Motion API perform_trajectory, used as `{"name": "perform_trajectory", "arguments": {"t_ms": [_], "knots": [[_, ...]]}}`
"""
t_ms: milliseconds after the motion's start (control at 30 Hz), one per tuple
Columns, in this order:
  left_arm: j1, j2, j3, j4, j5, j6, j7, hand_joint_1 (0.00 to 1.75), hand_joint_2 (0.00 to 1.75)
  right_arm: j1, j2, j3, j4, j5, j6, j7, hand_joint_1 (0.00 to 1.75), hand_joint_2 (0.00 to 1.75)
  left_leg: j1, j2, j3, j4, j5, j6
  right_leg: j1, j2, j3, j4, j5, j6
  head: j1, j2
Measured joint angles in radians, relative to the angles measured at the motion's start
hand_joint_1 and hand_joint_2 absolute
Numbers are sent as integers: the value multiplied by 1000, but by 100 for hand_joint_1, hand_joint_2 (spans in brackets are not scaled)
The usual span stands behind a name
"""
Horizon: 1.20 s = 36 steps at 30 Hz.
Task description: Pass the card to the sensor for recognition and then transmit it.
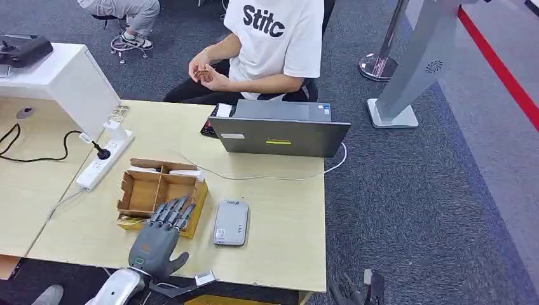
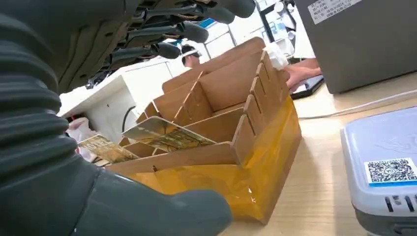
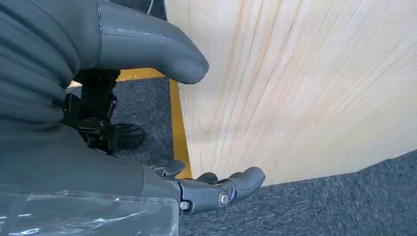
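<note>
**Left robot hand poised over the card box**

The left robot hand hovers with fingers spread wide, holding nothing, its fingertips above the near corner of the cardboard divider box. Cards lie in the compartment just beneath those fingertips. The grey card sensor sits on the counter just right of the hand. The right robot hand hangs empty below the counter edge, fingers loosely apart.

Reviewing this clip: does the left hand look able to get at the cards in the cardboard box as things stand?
Probably yes. The left hand hovers with fingers spread just over the near edge of the cardboard box, whose top is open, and the cards lean exposed in the near compartment with nothing covering them.
</note>
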Motion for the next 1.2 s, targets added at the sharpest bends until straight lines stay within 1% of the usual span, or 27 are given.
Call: {"name": "perform_trajectory", "arguments": {"t_ms": [233,333,533,733,967,1200], "knots": [[3,2,18,0,-39,4,5,0,175,0,0,0,0,-2,2,0,0,175,0,0,0,0,0,0,0,0,0,0,0,0,0,0],[2,2,29,1,-65,16,16,0,175,1,0,0,0,3,2,0,0,175,0,0,0,0,0,0,0,0,0,0,0,0,0,0],[-7,2,56,9,-98,27,18,0,175,1,0,1,0,8,2,5,0,175,0,0,0,0,0,0,0,0,0,0,0,0,0,0],[-9,8,107,24,-99,34,17,0,175,2,0,7,0,8,6,5,0,175,0,0,0,0,0,0,0,0,0,0,0,0,0,0],[-22,9,172,59,-83,45,-15,0,175,2,0,16,0,8,8,5,0,175,0,0,0,0,0,0,0,0,0,0,0,0,0,0],[-28,8,201,85,-83,50,-24,0,175,3,0,18,0,6,9,5,0,175,0,0,0,0,0,0,0,0,0,0,0,0,0,0]]}}
